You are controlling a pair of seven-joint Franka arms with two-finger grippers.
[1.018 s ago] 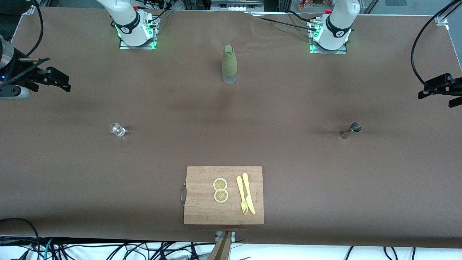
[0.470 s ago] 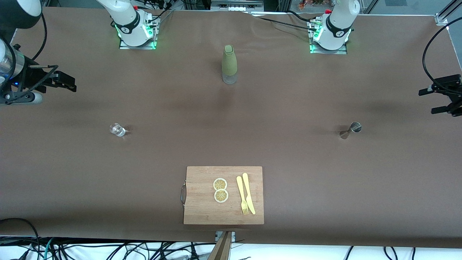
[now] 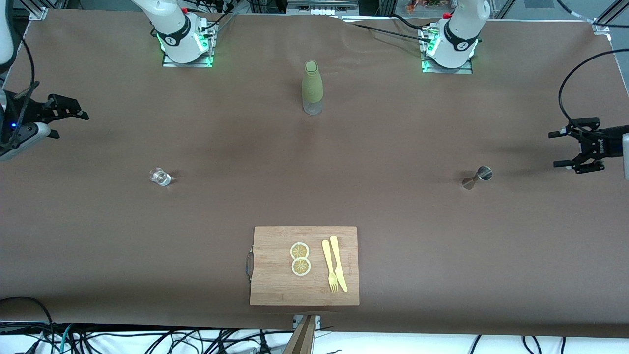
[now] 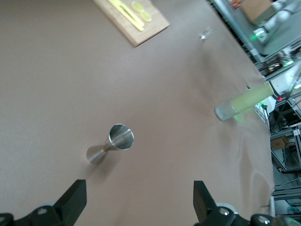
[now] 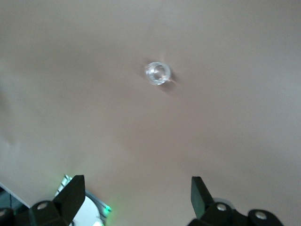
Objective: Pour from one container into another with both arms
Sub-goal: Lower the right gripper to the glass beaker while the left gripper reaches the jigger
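— Starting nearest the front camera: wooden cutting board (image 3: 275, 295) with two lemon slices (image 3: 300, 259), a yellow fork (image 3: 328, 264) and knife (image 3: 339, 262).

— Farther back?

— Steel jigger (image 3: 477, 177) upright toward the left arm's end; clear glass tumbler (image 3: 159, 176) upright toward the right arm's end, well apart. Left gripper (image 3: 565, 149) up over bare table near the jigger, fingers spread, empty. Right gripper (image 3: 69, 109) over bare table, fingers apart, empty.

— Farthest?

— Olive-green bottle (image 3: 312, 87), upright between the bases.
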